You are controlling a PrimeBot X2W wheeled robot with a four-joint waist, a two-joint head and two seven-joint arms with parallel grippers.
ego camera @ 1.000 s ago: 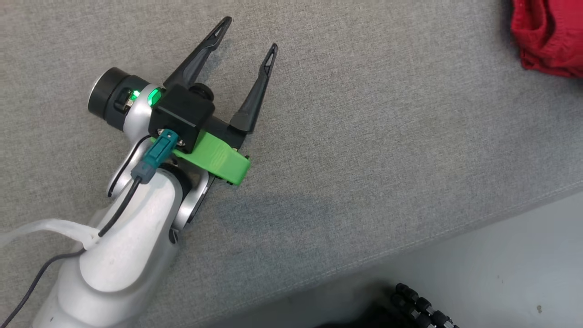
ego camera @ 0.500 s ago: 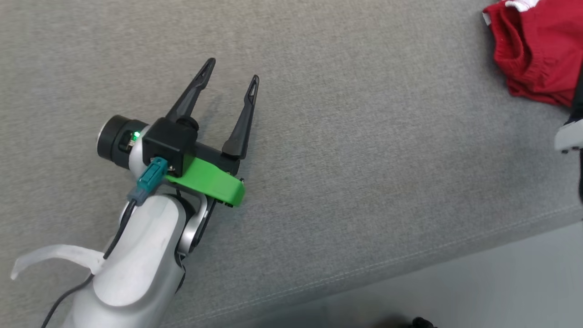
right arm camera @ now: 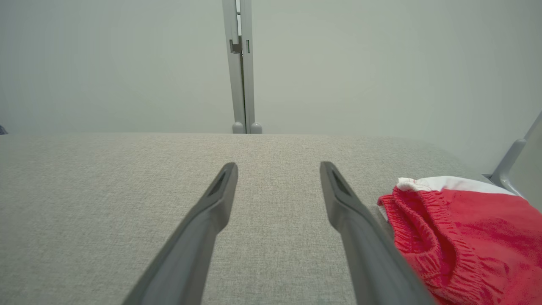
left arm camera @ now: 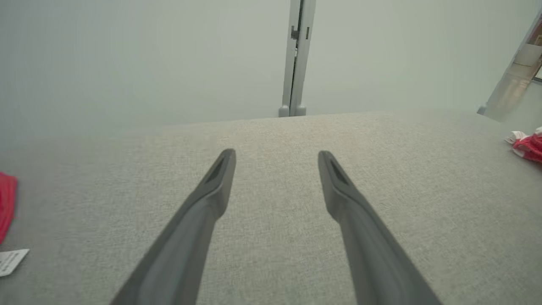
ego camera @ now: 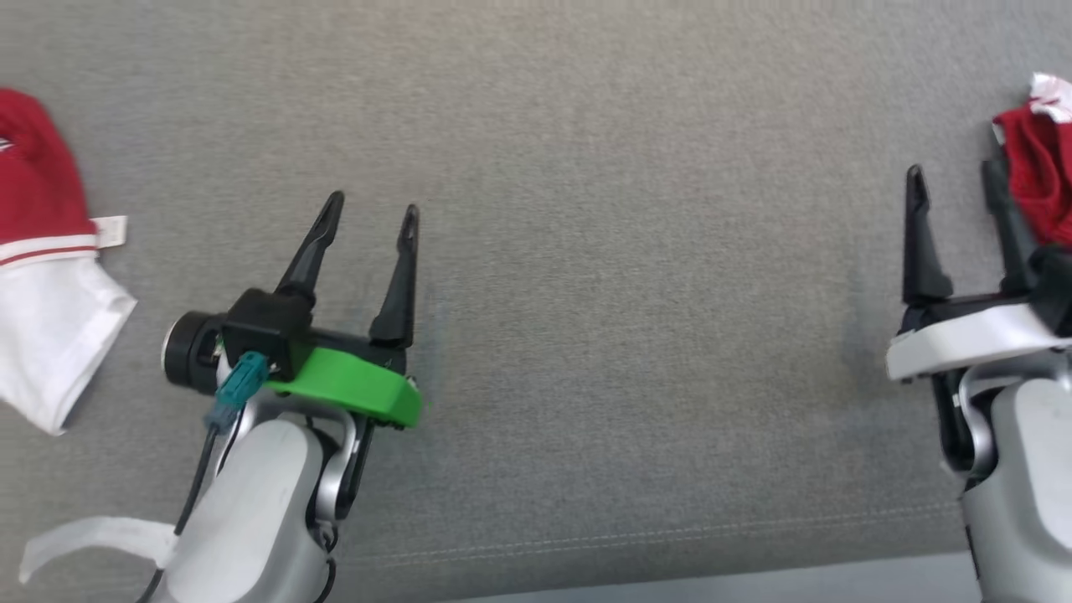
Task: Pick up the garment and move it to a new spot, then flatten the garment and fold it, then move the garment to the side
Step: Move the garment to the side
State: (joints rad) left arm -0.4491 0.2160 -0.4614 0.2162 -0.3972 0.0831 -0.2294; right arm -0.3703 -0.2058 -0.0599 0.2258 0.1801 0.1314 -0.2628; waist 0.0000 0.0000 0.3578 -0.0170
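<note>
Camera panned; right tool (ego camera: 953, 172) beside red garment (ego camera: 1038, 180), surface (ego camera: 636, 352) edge close.

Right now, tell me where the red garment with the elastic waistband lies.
In the head view the red garment lies at the far right edge on the grey surface, beside the outer finger of the right gripper.

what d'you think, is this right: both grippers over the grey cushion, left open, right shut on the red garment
Not quite: the right gripper is open too, holding nothing; the red garment lies beside its fingers, as the right wrist view shows.
</note>
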